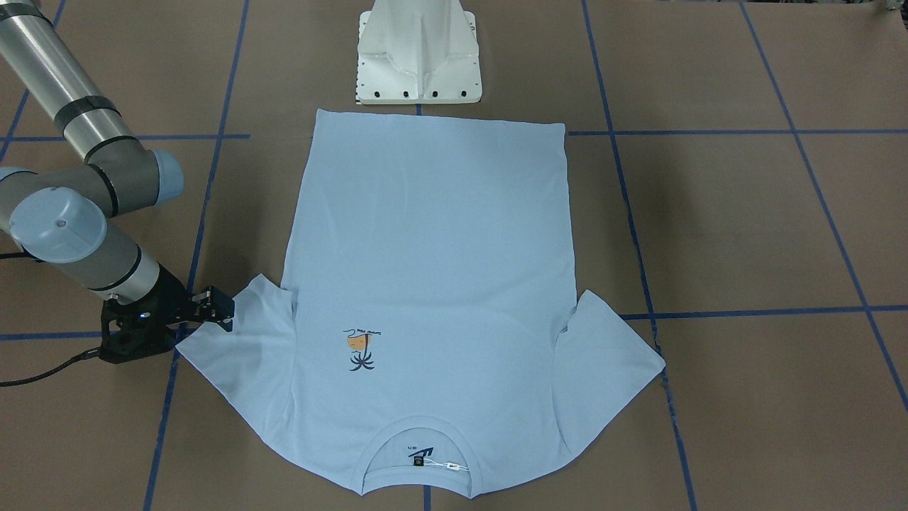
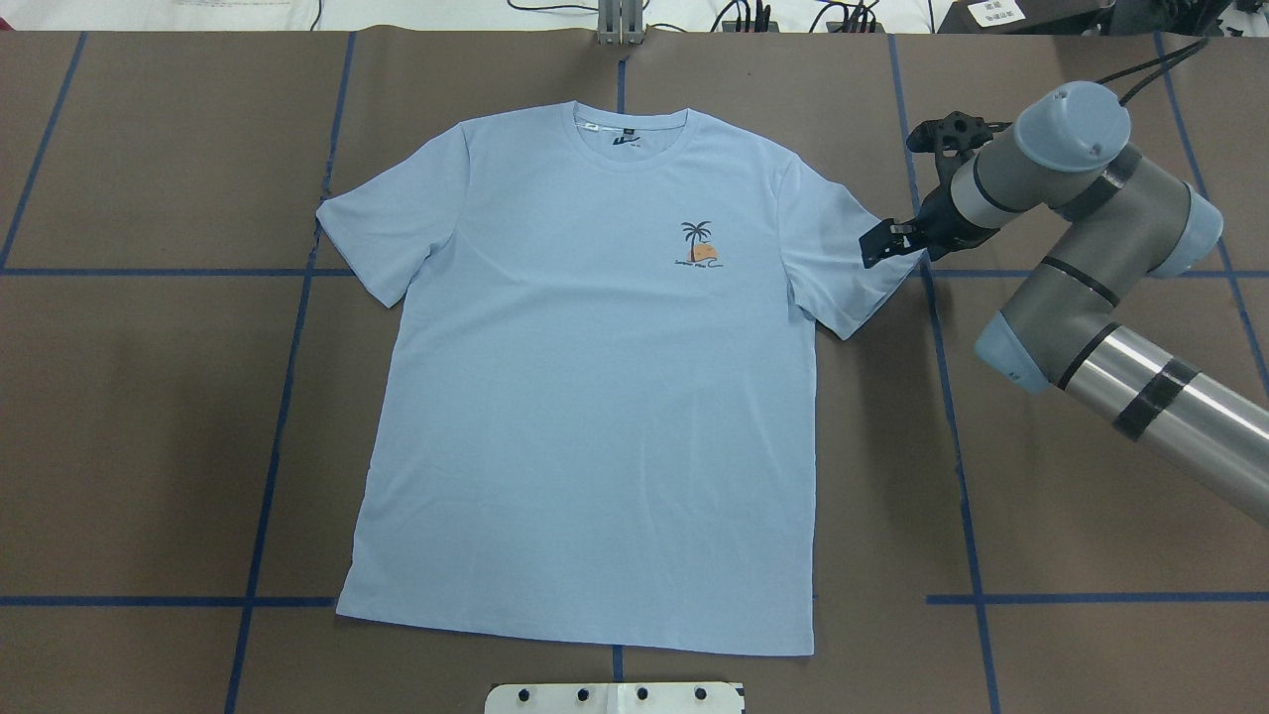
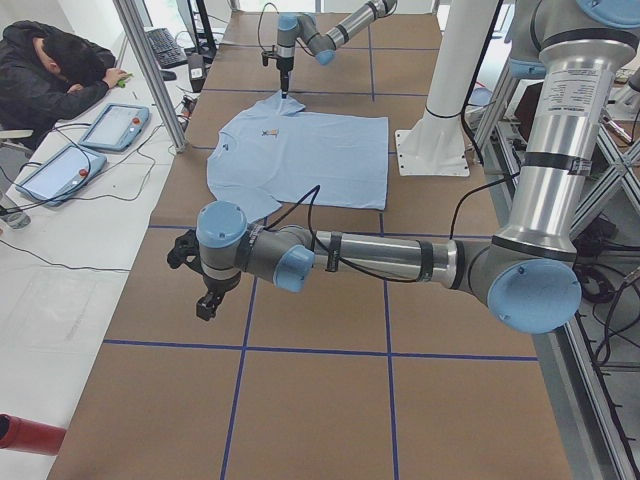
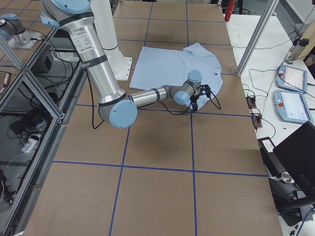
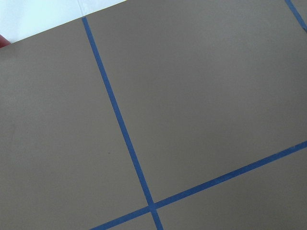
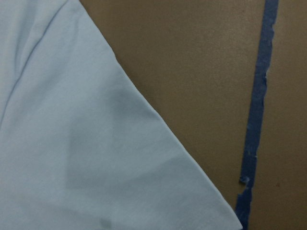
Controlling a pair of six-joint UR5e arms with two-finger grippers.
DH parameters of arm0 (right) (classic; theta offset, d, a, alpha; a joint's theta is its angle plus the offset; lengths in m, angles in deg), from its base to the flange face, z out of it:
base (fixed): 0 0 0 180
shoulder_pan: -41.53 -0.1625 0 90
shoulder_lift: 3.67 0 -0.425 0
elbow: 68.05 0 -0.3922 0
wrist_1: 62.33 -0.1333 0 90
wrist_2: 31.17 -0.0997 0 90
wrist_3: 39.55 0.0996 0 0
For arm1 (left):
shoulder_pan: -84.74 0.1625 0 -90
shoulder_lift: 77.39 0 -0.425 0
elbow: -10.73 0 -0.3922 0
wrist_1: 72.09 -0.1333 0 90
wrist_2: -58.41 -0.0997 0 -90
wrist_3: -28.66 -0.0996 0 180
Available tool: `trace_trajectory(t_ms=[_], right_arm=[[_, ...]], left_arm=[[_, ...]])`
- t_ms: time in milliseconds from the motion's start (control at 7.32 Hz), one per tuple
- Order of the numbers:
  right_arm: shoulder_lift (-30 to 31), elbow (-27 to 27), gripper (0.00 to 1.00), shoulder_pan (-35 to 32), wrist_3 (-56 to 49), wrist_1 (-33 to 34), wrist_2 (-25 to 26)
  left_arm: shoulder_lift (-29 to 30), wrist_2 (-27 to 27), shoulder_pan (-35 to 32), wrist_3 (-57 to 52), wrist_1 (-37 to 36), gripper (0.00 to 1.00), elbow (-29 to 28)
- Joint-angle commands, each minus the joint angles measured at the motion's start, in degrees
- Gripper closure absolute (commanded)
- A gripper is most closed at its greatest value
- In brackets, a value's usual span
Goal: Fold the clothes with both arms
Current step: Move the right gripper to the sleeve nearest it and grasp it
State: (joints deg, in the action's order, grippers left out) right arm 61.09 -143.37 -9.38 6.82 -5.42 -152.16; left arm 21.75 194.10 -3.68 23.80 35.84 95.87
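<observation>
The light blue T-shirt (image 1: 425, 270) lies flat and face up on the brown table, also in the overhead view (image 2: 595, 416). Its palm print (image 2: 699, 248) and collar (image 2: 630, 134) are on the side far from the robot. My right gripper (image 2: 879, 246) hangs low over the outer edge of the sleeve on my right (image 1: 221, 309), with its jaws apart. The right wrist view shows only that sleeve's corner (image 6: 86, 143), with no fingers. My left gripper (image 3: 207, 303) shows only in the exterior left view. It hovers over bare table well away from the shirt, and I cannot tell its state.
The white pedestal base (image 1: 418, 53) stands just behind the shirt's hem. Blue tape lines (image 5: 122, 129) cross the brown table. A person (image 3: 50, 65) and teach pendants (image 3: 115, 125) are on a white bench beyond the table's far edge.
</observation>
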Motion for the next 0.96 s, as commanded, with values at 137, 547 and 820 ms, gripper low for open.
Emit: trace_trajectory(t_ms=[137,547,820], right_arm=[[-0.07,0.17,0.11,-0.41,-0.39,1.27,1.72],[-0.07,0.17,0.5,-0.42,-0.39,1.27,1.99],[-0.07,0.26,0.53,-0.42,-0.39,1.27,2.08]], left_arm=[[-0.09,0.01,0.0,-0.07,0.79,0.0,-0.67],[-0.26,0.01,0.0,-0.07,1.94,0.0,-1.12],[-0.26,0.01,0.0,-0.07,1.94,0.0,-1.03]])
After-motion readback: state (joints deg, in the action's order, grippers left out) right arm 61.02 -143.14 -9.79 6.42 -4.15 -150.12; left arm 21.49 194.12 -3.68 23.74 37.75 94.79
